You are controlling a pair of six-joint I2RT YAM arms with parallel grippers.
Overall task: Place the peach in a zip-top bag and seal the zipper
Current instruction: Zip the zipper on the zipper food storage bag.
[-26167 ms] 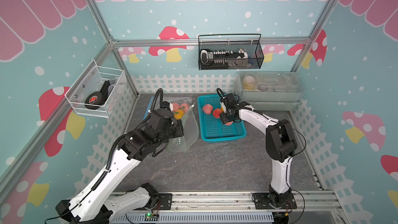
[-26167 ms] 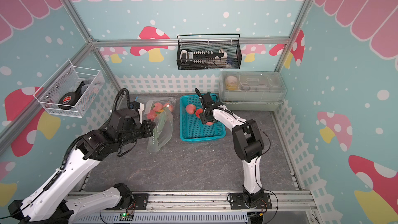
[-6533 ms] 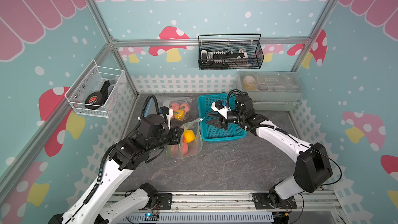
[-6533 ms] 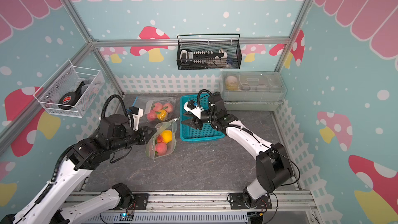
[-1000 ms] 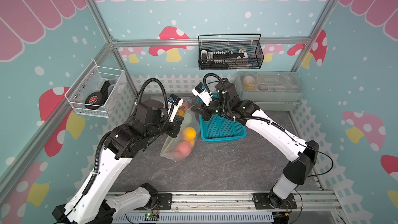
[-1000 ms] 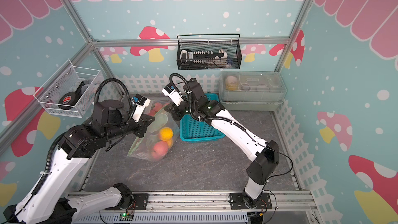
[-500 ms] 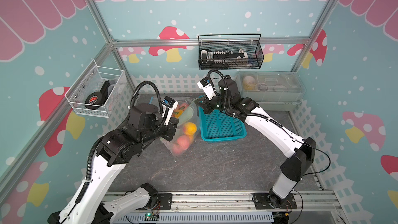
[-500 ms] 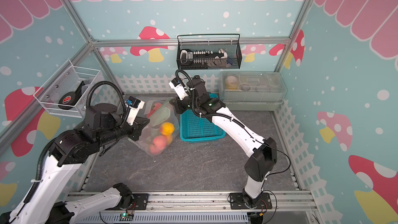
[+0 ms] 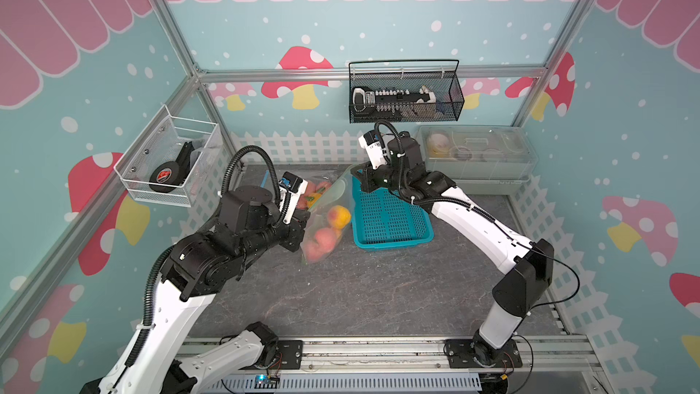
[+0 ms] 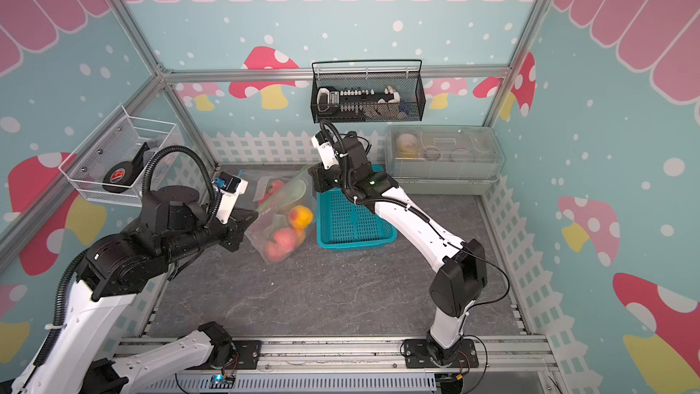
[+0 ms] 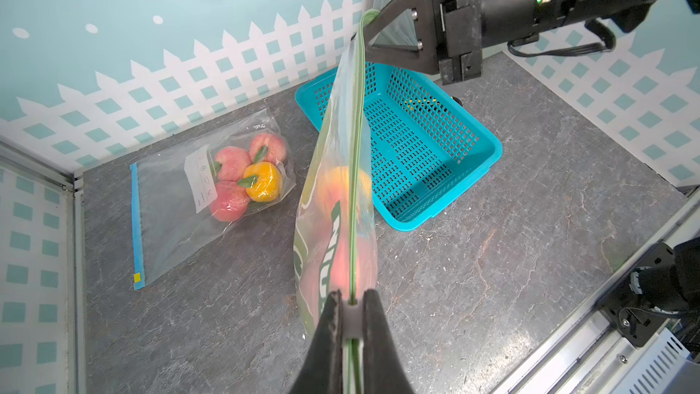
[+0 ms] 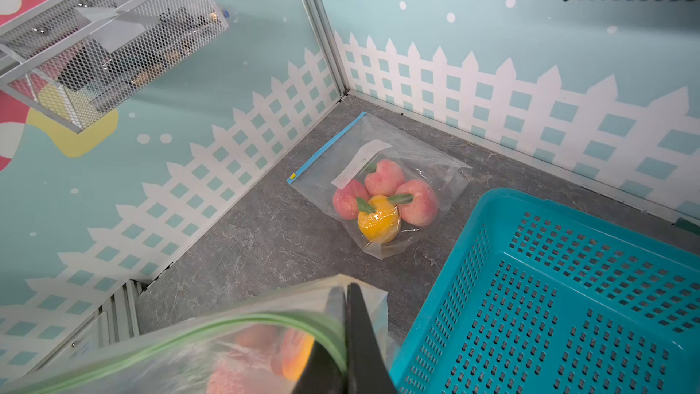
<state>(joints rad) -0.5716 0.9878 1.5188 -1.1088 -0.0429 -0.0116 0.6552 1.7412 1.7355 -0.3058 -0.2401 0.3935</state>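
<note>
Two pincers stretch the loaded bag's mouth taut

Seconds ago, the clear zip-top bag with a green zipper (image 9: 322, 221) hung over the dark grey stone-look bench (image 9: 378, 289). Only the left arm held it, and the right arm's jaws stood open over the teal plastic mesh basket (image 9: 394, 242). Now both arms carry the bag. Over the last second the left arm has drawn back a little toward its own side, so the bag hangs narrower and tighter beside the basket. Whether its bottom rests on the bench cannot be told.

The left pincer (image 11: 351, 297) is clamped on one end of the bag's mouth. The right pincer (image 11: 373, 18) is clamped on the other end, up near the white fence. Between them the green zipper (image 11: 356, 145) runs as one nearly straight line. The pink and yellow-orange peaches (image 9: 324, 238) sit low inside the bag.

Judged from this, the placing part is done and only the seal remains. Pulling the ends apart brings the two tracks together, but it cannot be seen whether they have pressed shut along their length.

The held bag carries large white lettering edged in green, seen slantwise through the plastic and not readable. A second clear bag with a blue zipper strip (image 11: 170, 214) lies flat in the bench corner with four fruits inside. Its small white label (image 11: 200, 180) bears marks too fine to read.
</note>
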